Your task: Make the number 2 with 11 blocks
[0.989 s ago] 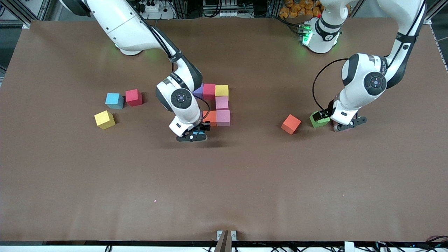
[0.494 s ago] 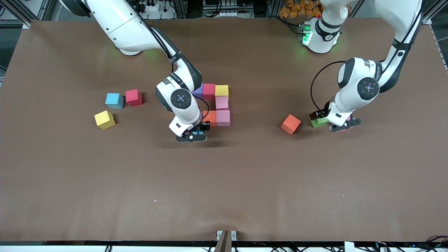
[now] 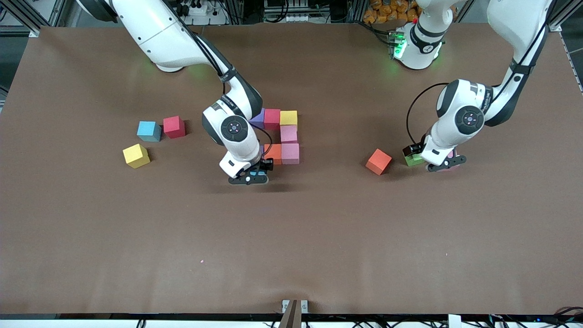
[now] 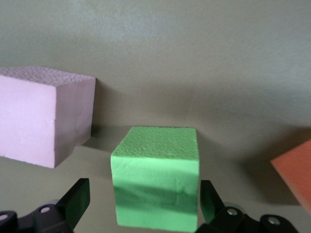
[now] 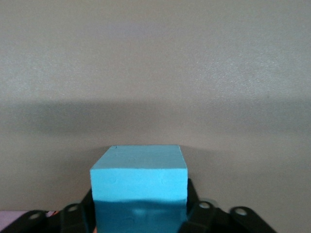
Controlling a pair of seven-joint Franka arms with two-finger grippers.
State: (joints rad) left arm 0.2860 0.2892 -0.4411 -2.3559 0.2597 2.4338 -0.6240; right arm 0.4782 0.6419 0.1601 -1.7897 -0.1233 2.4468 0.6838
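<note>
The started number 2 (image 3: 282, 136) is a purple, a red (image 3: 272, 118) and a yellow block in a row, two pink blocks (image 3: 289, 143) running nearer the front camera, and an orange block (image 3: 274, 152). My right gripper (image 3: 249, 176) (image 5: 139, 204) is low beside that orange block, opening to let go of a light blue block (image 3: 255, 173) (image 5: 139, 184). My left gripper (image 3: 439, 164) (image 4: 143, 199) is open and low around a green block (image 3: 412, 159) (image 4: 155, 179), with a gap on each side. A pink block (image 4: 43, 116) lies just beside the green one.
A loose orange block (image 3: 378, 161) (image 4: 296, 174) lies beside the green one, toward the right arm's end. A light blue (image 3: 149, 130), a red (image 3: 174, 126) and a yellow block (image 3: 135, 155) sit together near the right arm's end of the table.
The left arm has come down over the green block, bringing its open gripper around it. The right gripper and its light blue block have barely moved.
</note>
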